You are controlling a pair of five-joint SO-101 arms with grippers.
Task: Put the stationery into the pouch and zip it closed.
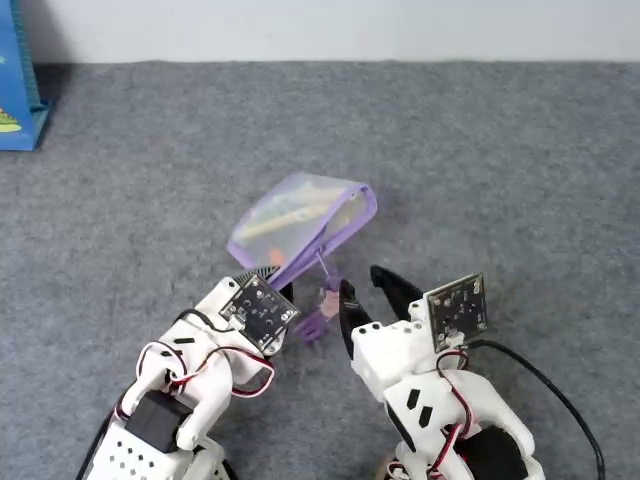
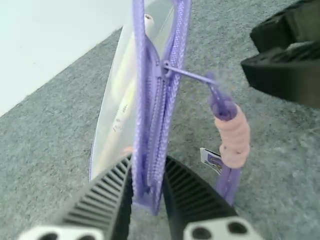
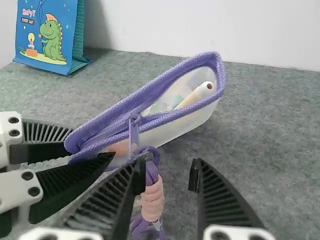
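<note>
A purple-edged clear pouch point(image 1: 300, 222) lies on the grey carpet with pens point(image 3: 197, 94) and other stationery inside. Its zip is open from the slider point(image 3: 134, 131) to the far end. My left gripper point(image 1: 285, 290) is shut on the pouch's near end point(image 2: 147, 190), pinching the purple zip tape. From the slider hangs a purple pull with a pink charm point(image 3: 152, 195). My right gripper point(image 3: 168, 167) is open just beside the pouch, and the charm point(image 2: 232, 135) rests right next to one of its fingers point(image 3: 117, 200). In the high view the right gripper point(image 1: 367, 287) sits right of the pull.
A blue gift bag with a dinosaur point(image 3: 47, 32) stands at the far left by the white wall point(image 1: 330, 30). Grey carpet point(image 1: 500, 180) stretches out beyond and to the right of the pouch.
</note>
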